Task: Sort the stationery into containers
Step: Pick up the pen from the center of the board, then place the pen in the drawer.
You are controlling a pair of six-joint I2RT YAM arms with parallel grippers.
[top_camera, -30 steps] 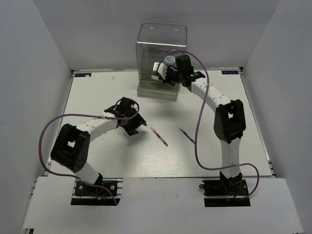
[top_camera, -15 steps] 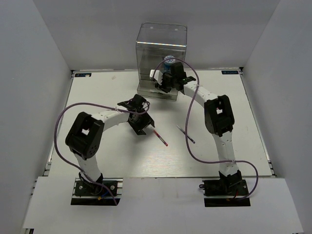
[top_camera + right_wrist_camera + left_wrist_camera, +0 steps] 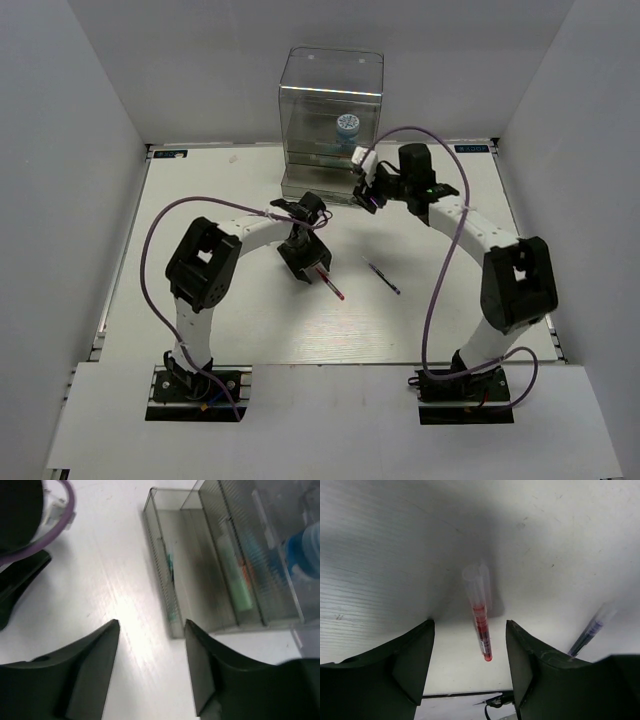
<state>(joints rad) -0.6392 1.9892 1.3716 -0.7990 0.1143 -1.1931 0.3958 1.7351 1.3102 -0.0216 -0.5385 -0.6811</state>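
The containers are one tall clear box (image 3: 332,75) (image 3: 161,570) at the back of the table. The blue-and-white jar (image 3: 347,125) (image 3: 306,550) stands inside it, up high. A green marker (image 3: 236,582) and an orange-tipped one (image 3: 246,566) lie in its lower compartments. My right gripper (image 3: 368,190) (image 3: 151,624) is open and empty, just in front of the box's right corner. The red pen (image 3: 328,283) (image 3: 481,625) lies on the table between the fingers of my open left gripper (image 3: 310,264) (image 3: 470,625), untouched. A dark pen (image 3: 383,276) (image 3: 589,634) lies to its right.
The white table (image 3: 200,200) is walled in on three sides. A purple cable (image 3: 440,270) loops off each arm. My left arm's dark link (image 3: 20,515) shows at the left of the right wrist view.
My right gripper opened, left something thin inside the box and drew back to the right. My left arm swung right until its open gripper came over the red pen.
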